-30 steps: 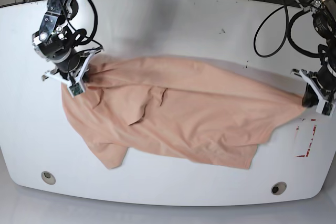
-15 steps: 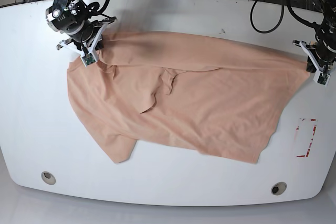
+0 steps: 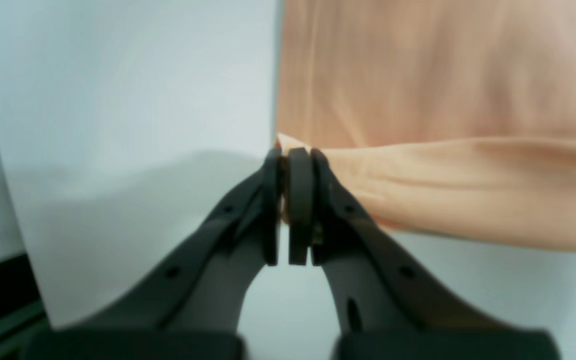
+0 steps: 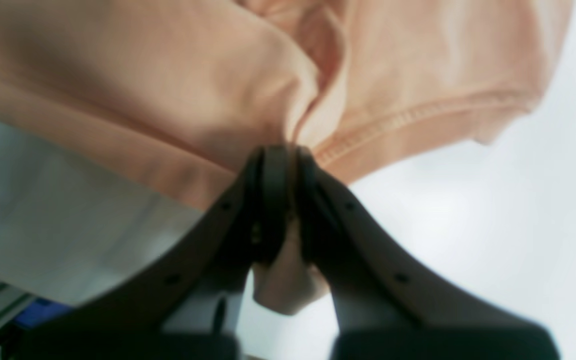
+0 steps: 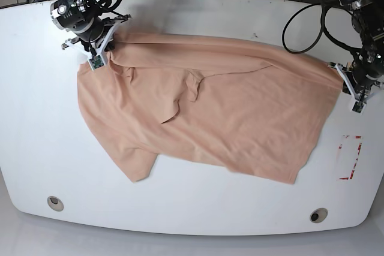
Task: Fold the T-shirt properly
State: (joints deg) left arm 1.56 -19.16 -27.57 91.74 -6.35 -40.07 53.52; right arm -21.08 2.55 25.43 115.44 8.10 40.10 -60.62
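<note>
A white table [image 5: 198, 214] with rounded corners fills the base view, with black cables [image 5: 300, 25] trailing along its far edge, two small round fittings near its near edge and a red-marked rectangle [image 5: 350, 157] on its right side. The T-shirt [image 5: 210, 109] lies spread across the middle of the table, a soft peach pink, reaching from the far left corner area over to the right side; its far edge is drawn into a fairly straight line between the two arms, while the rest lies flat with loose wrinkles, one short sleeve pointing toward the near left and a small fold puckered in the middle. No print shows on the upward face. The right claw [image 5: 96, 58], at the far left of the base view, is clenched on a bunch of cloth at the shirt's corner; its wrist view shows the dark fingers [image 4: 275, 180] pressed together with a stitched hem [image 4: 418, 117] just beside them and a tag of cloth hanging below. The left claw [image 5: 355, 91], at the right of the table, is likewise clamped tight on the shirt's opposite corner, a small tip of cloth [image 3: 290, 142] poking out past its closed fingers [image 3: 300, 200].
</note>
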